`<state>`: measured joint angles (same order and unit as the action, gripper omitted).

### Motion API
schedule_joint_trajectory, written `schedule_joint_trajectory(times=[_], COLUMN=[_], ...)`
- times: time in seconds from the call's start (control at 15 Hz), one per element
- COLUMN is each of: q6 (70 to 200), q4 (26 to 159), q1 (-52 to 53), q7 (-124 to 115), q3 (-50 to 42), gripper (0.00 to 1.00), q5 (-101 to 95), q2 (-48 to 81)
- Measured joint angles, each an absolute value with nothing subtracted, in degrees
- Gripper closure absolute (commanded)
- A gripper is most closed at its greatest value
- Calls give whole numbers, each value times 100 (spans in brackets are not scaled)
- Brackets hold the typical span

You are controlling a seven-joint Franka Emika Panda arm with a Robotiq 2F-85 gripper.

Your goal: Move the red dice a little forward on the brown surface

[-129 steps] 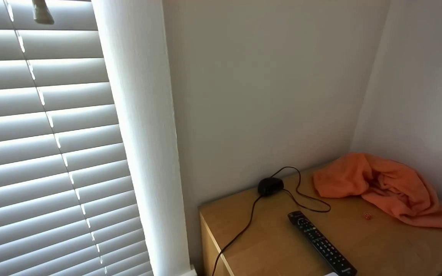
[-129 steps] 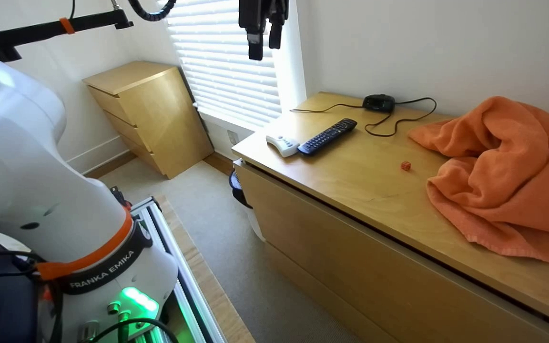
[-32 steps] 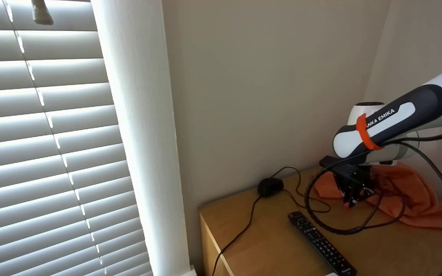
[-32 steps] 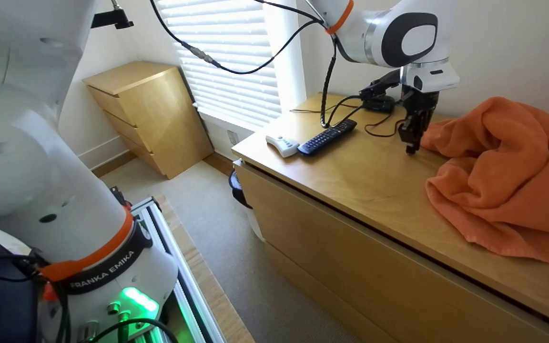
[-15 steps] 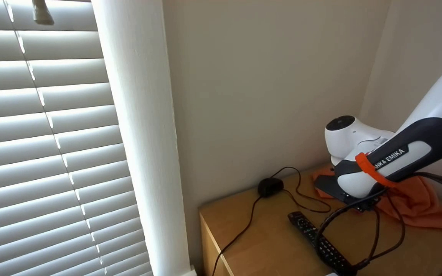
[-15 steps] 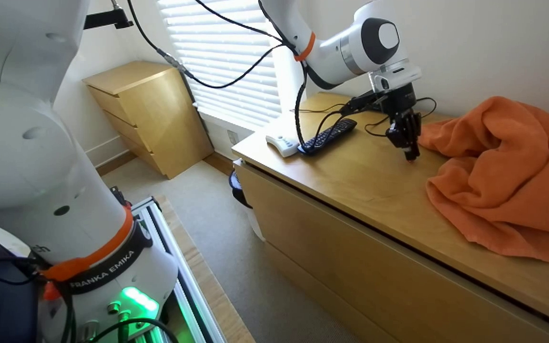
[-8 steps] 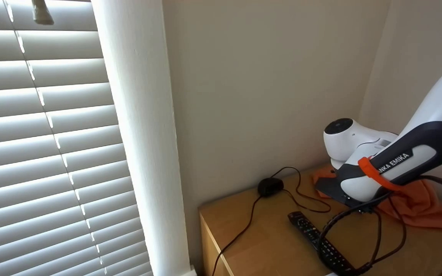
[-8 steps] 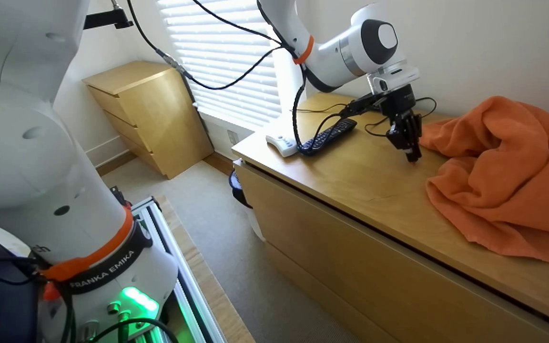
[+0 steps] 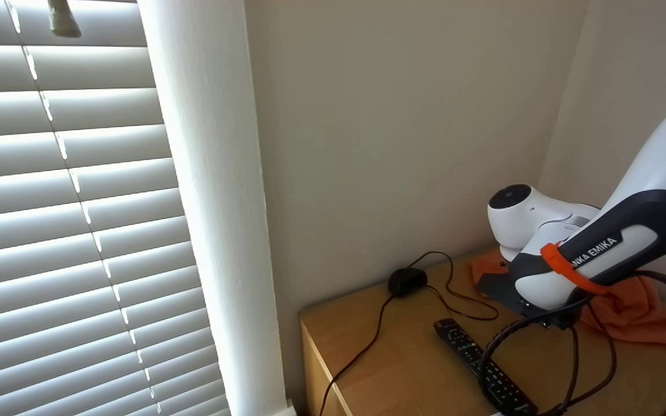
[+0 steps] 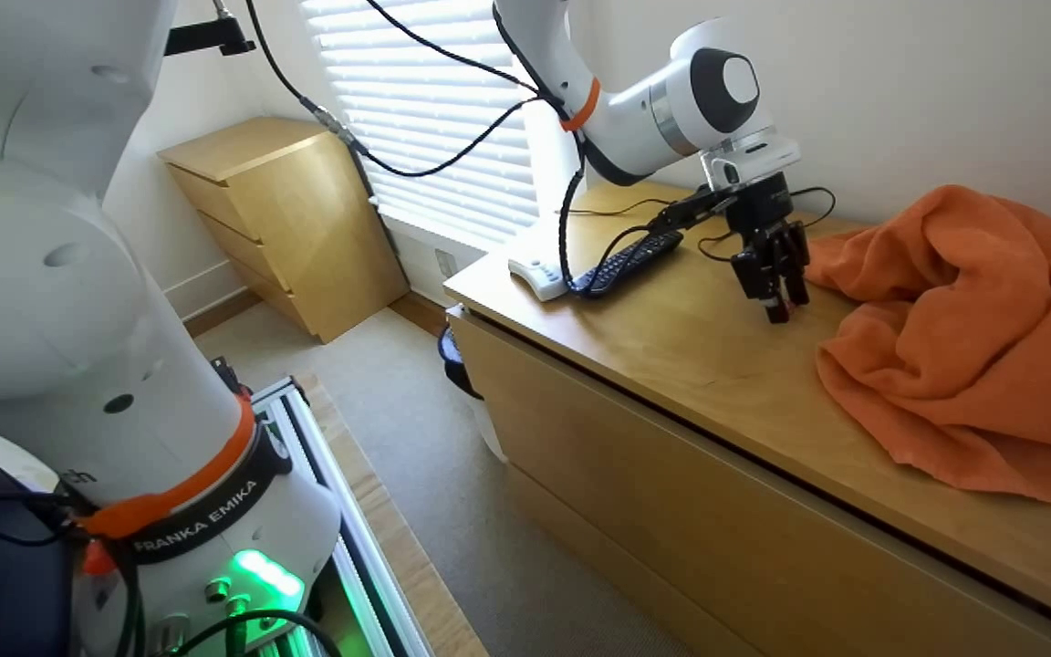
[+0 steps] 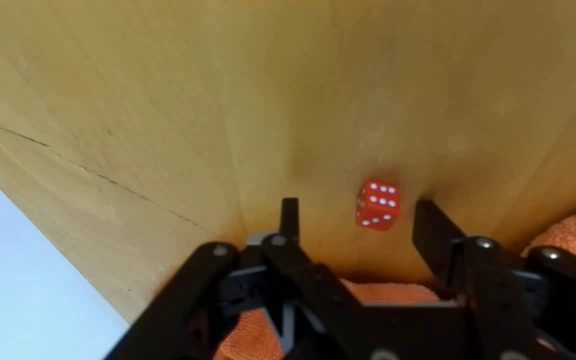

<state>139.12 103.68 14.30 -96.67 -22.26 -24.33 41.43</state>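
The red die [image 11: 379,206] with white pips sits on the brown surface [image 11: 168,75], the light wooden cabinet top, which also shows in both exterior views [image 10: 671,338] [image 9: 391,352]. My gripper [image 11: 357,204] is open around the die in the wrist view. The die stands between the two fingers, apart from both and nearer the right-hand one. In an exterior view my gripper [image 10: 787,308] is low at the surface, tilted, with its fingertips apart and a bit of red between them. In an exterior view the arm [image 9: 547,260] hides the fingers and the die.
A crumpled orange towel [image 10: 991,338] lies close beside the gripper. A black remote [image 10: 626,265], a white remote [image 10: 542,277] and a black cable [image 9: 382,323] with a small black box [image 9: 407,281] are on the cabinet top. The arm's own cable hangs over the black remote.
The arm has come down to the die since the oldest frames. In the last half second the fingers have spread apart around the die, and the wrist has shifted slightly lower.
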Motion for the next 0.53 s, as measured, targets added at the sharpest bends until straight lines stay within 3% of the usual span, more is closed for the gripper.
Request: schedule_joint_trajectory(times=[0.13,0.53], q6=[13904,13904], q4=[10370,10392], q1=[1424,1301], q7=[-9667,-9306], q3=[-2218,-2165], gripper=[0,0], q5=[-2433,-2433], q2=[4144,4008])
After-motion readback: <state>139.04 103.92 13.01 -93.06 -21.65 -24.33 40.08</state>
